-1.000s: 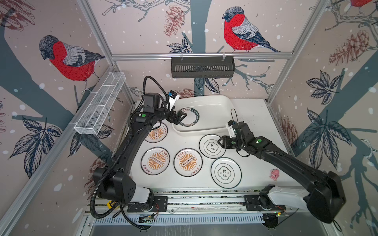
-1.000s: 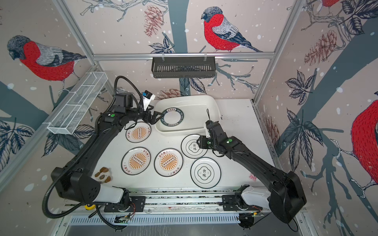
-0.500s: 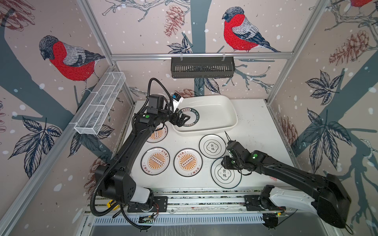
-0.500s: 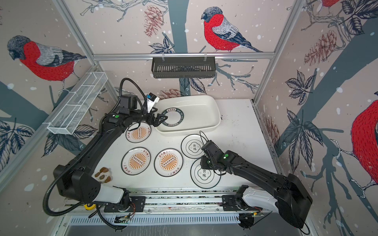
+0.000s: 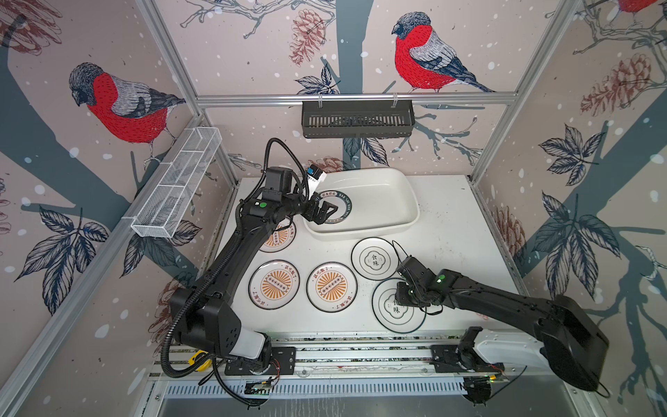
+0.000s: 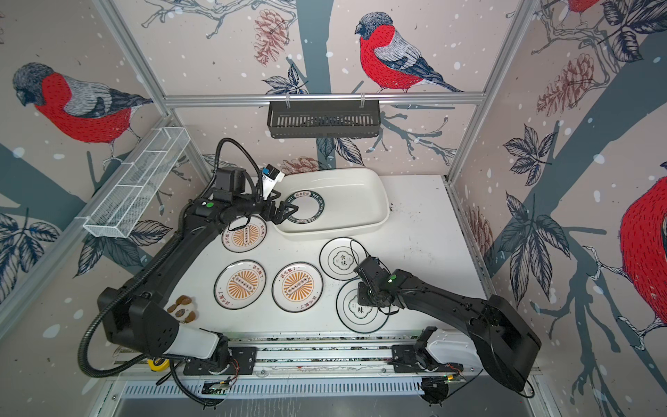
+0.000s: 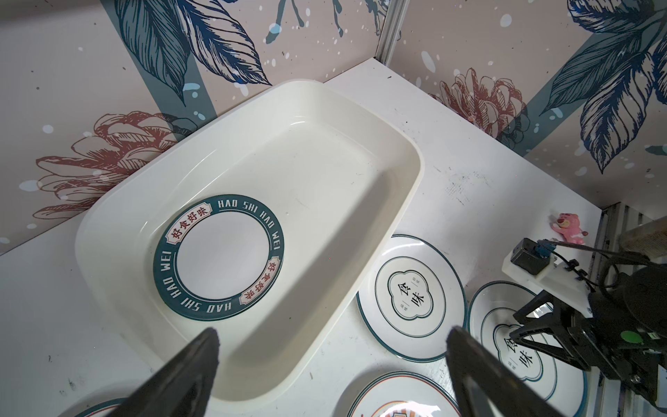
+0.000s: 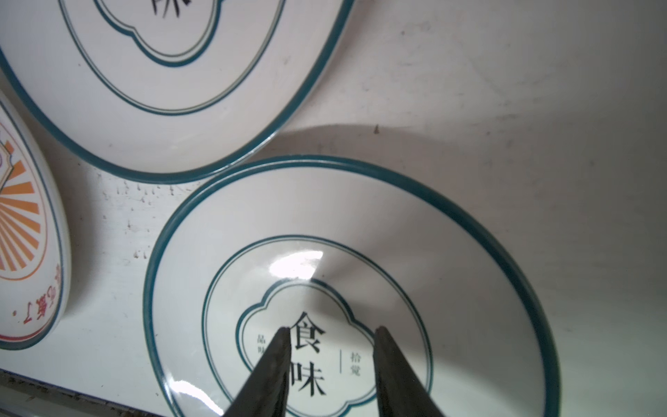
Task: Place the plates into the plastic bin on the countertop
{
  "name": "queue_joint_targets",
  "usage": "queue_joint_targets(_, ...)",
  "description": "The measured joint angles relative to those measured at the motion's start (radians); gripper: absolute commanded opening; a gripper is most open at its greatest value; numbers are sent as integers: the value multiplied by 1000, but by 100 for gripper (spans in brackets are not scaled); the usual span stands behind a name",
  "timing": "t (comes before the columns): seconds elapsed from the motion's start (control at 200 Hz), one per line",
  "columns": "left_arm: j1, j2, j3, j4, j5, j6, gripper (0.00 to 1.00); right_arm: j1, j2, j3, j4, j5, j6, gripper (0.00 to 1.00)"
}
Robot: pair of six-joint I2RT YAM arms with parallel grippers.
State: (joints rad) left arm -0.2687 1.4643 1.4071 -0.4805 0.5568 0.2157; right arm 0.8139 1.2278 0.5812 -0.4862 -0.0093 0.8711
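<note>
Black slotted rack (image 5: 357,119) high at the back, white wire basket (image 5: 177,182) at the left, small pink bear figure (image 7: 568,227).

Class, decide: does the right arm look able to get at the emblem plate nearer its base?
Probably yes: the right gripper hangs open over that emblem plate, with nothing in between.

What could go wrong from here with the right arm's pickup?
1. The right gripper sits over the near plate's middle, not its rim; closing there likely grabs nothing.
2. That plate lies close beside the next plate; sliding it may shove the neighbour.
3. The left gripper, open, hangs over the bin; the arms might clash at drop-off.
</note>
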Motion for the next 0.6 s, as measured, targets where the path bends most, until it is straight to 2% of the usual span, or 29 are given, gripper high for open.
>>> queue_joint_targets(0.6,-3,23,3,3,11,-10,97,-122,6,-38,41,67,-9,40)
